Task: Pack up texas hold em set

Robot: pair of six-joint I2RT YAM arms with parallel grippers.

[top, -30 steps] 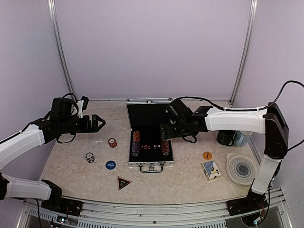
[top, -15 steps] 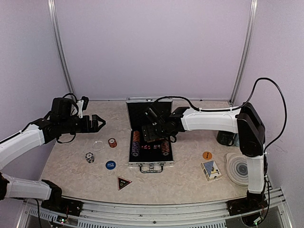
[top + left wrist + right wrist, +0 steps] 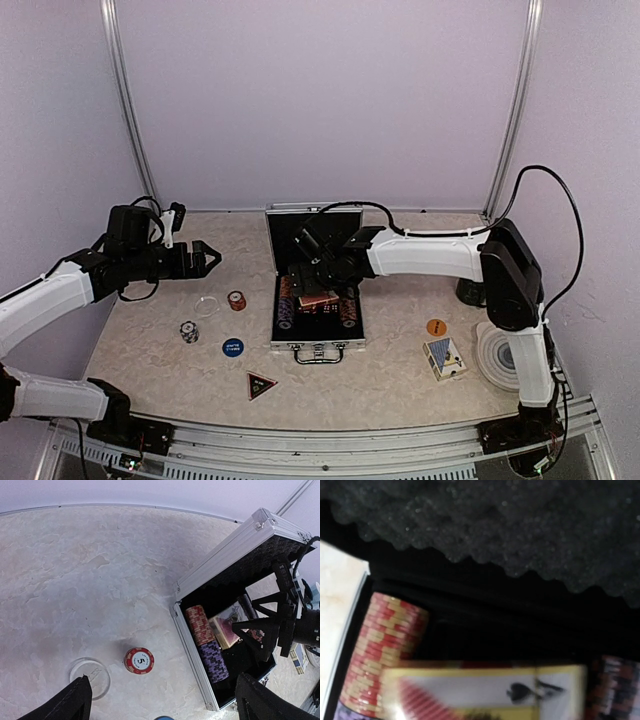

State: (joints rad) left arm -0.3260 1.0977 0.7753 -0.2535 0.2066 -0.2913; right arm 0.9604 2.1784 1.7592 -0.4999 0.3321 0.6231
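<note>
R gripper (image 3: 312, 283): jaws are seen spread wide inside the open aluminium case (image 3: 316, 347), directly over the red card deck (image 3: 318, 299). Pad contact w/ the deck cannot be determined. The deck is located in the case's black interior, between the L chip row (image 3: 287, 300) and the R chip row (image 3: 348, 311), just beside the L row.

L gripper (image 3: 208, 257): jaws are set wide w/ nothing between them. It is positioned above the table (image 3: 150, 340), well L of the case.

Items found outside the case:
- L side: red chip (image 3: 237, 300), clear disc (image 3: 207, 305), small chip stack (image 3: 189, 331), blue button (image 3: 232, 347), black triangle (image 3: 261, 384).
- R side: orange button (image 3: 436, 327), blue card deck (image 3: 444, 358), grey coaster (image 3: 508, 355).
</note>
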